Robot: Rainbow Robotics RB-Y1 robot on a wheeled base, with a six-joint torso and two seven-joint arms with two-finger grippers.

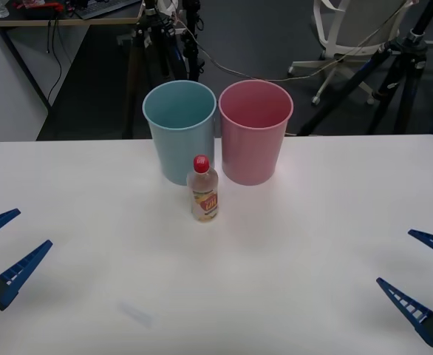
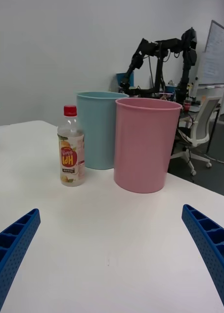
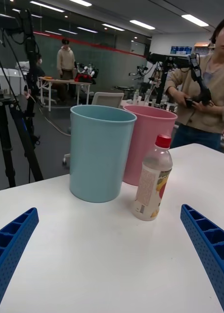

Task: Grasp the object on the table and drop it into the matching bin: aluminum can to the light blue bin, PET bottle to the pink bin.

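Clear PET bottle (image 1: 205, 191): upright, light, slick — take the labelled middle.
Pink bin (image 1: 254, 132): at its one o'clock.
Left gripper (image 1: 4, 254), right gripper (image 1: 422, 277): both spread wide, empty.

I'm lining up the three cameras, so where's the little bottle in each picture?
Front view: bottle at table centre, before the gap between the bins.
Right wrist view: bottle beside the blue bin.
Left wrist view: bottle in front of the pink bin.
Shared landmark: its red cap.
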